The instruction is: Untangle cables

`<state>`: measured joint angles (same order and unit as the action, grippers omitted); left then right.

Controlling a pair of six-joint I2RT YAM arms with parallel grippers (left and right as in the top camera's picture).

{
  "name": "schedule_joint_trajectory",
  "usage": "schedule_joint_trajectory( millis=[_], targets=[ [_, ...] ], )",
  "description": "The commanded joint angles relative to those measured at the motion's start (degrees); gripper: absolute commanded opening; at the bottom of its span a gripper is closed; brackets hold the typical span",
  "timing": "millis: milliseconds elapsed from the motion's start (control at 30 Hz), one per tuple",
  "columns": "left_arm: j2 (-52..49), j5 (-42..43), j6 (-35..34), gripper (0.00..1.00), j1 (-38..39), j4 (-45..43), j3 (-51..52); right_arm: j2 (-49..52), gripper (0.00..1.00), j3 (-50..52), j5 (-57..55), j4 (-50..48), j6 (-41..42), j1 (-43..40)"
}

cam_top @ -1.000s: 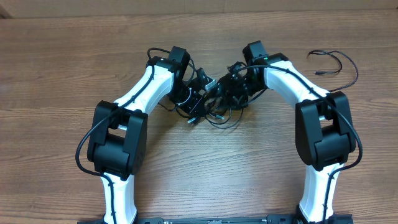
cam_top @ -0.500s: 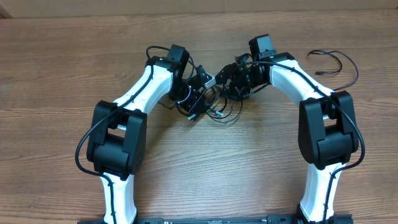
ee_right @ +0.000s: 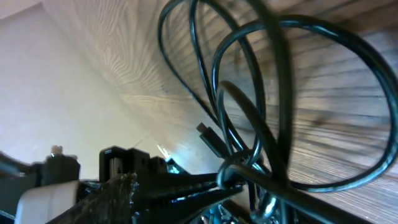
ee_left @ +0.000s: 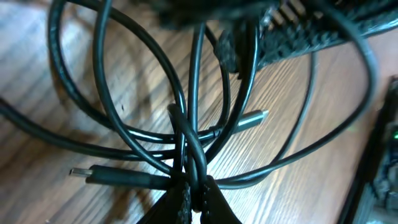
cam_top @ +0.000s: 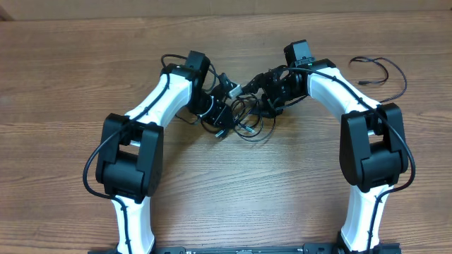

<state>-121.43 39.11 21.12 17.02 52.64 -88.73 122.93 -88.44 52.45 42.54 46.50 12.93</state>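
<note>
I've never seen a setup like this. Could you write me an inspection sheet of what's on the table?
Surface: wooden table, bare wood grain.
Job's things: tangled cables between both arms; one loose cable lies apart, far right.
Clutter: nothing seen.
Grippers: left gripper shut on strands of the tangle; right gripper in the tangle, opening unclear.
Cables: thick arm wires run along the white arms.
Surroundings: pale strip beyond the table's far edge.

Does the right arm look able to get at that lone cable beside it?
Probably yes: the lone cable lies uncovered on bare wood beside it, though the right pincer sits in the tangle.
</note>
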Motion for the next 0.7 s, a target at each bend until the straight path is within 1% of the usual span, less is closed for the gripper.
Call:
schedule_joint_trajectory(
  millis=[0,67,100,133,267,300,333,400,433,467,500,600,667],
  targets=[
    [-0.3,9.7,-0.7,0.04,-2.7,-0.5,0.4,-2.7,0.69,-2.2,1.7,-0.3,-0.2,-3.1],
    [-0.3,10.3,-1.0,0.04,-3.7,-0.4,0.4,-2.8,0.73,-3.1,1.7,0.0,-0.3,-4.7],
    [-0.3,10.0,-1.0,0.05,-4.1,-0.3,0.4,-2.8,0.76,-3.2,1.7,0.0,-0.4,-5.3],
    [-0.3,9.5,-1.0,0.05,-4.6,-0.1,0.4,-2.8,0.81,-3.2,2.1,0.0,-1.0,-6.0],
    [-0.3,7.7,-1.0,0.06,-5.6,0.4,0.4,-2.8,0.83,-3.2,7.6,0.1,-9.9,-7.4],
    [-0.3,7.2,-1.0,0.08,-5.7,0.5,0.4,-2.8,0.83,-3.2,8.4,0.3,-12.5,-7.5],
    [-0.3,6.5,-1.1,0.16,-5.7,0.7,0.4,-2.8,0.83,-3.2,8.4,0.9,-14.9,-7.5],
    [-0.3,4.1,-2.4,0.5,-5.7,0.9,0.4,-2.8,0.83,-3.1,5.4,2.6,-18.8,-7.4],
    [-0.3,2.1,-4.8,0.73,-5.7,0.9,0.4,-2.8,0.82,-3.1,1.5,4.3,-19.7,-7.0],
    [-0.3,0.9,-6.7,0.78,-5.7,1.0,0.2,-2.8,0.82,-3.1,-1.4,5.6,-19.6,-6.8],
    [-0.3,-1.1,-9.4,0.8,-5.9,1.9,-1.0,-2.8,0.82,-3.1,-6.4,7.6,-19.6,-6.5],
    [-0.3,-1.6,-12.4,0.8,-6.7,5.6,-5.7,-2.8,0.82,-3.0,-15.3,10.5,-19.6,-6.0],
    [-0.3,-2.0,-15.0,0.7,-6.8,8.0,-9.2,-2.8,0.82,-3.0,-21.7,12.2,-19.6,-5.9]
  ],
)
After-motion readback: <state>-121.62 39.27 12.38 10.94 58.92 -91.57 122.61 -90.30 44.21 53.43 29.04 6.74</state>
